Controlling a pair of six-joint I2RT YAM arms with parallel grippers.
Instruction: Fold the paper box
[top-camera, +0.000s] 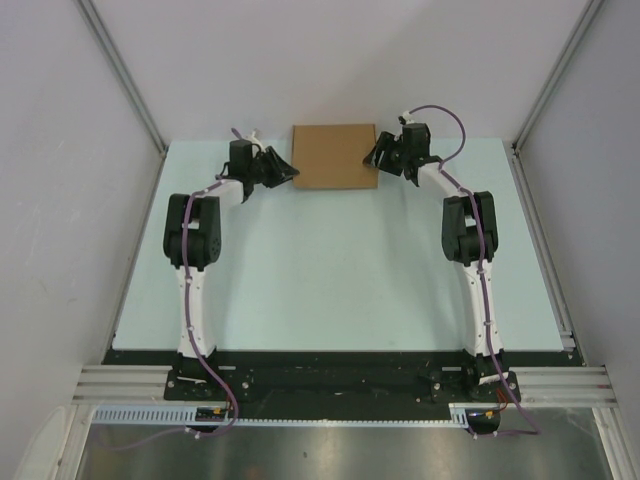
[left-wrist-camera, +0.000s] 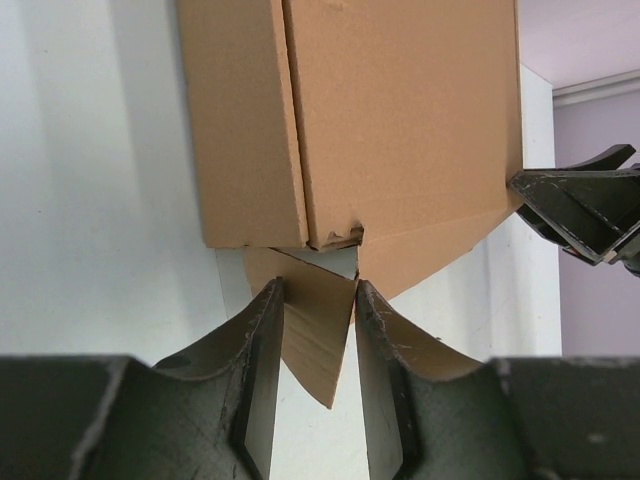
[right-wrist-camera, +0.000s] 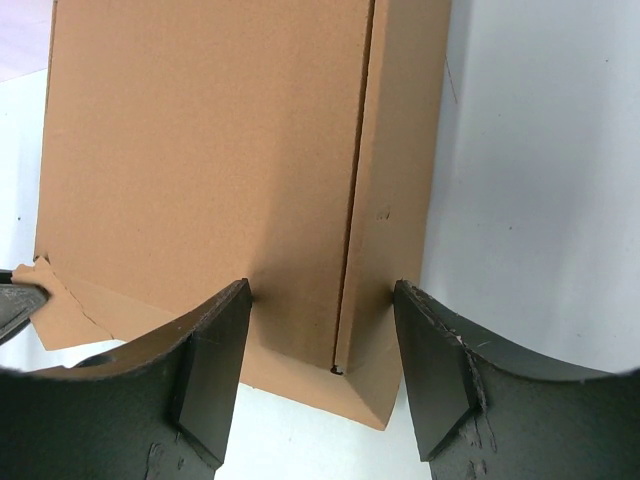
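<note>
Box (top-camera: 335, 155) at far edge of bench (top-camera: 330, 270); left gripper (left-wrist-camera: 318, 290) narrow around flap (left-wrist-camera: 315, 345), we cannot tell if pinching; right gripper (right-wrist-camera: 320, 290) wide astride its side, steadying, we judge.

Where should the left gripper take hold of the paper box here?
On the loose pointed flap sticking out at the paper box's left end, approached from the left: it juts free of the body, thin card that the left gripper's jaws can straddle.

The paper box (top-camera: 335, 155) is plain brown. The worktop (top-camera: 330, 270) is pale mint green. The left gripper (top-camera: 283, 170) and right gripper (top-camera: 377, 155) are black, their cables (top-camera: 436, 107) purple.
</note>
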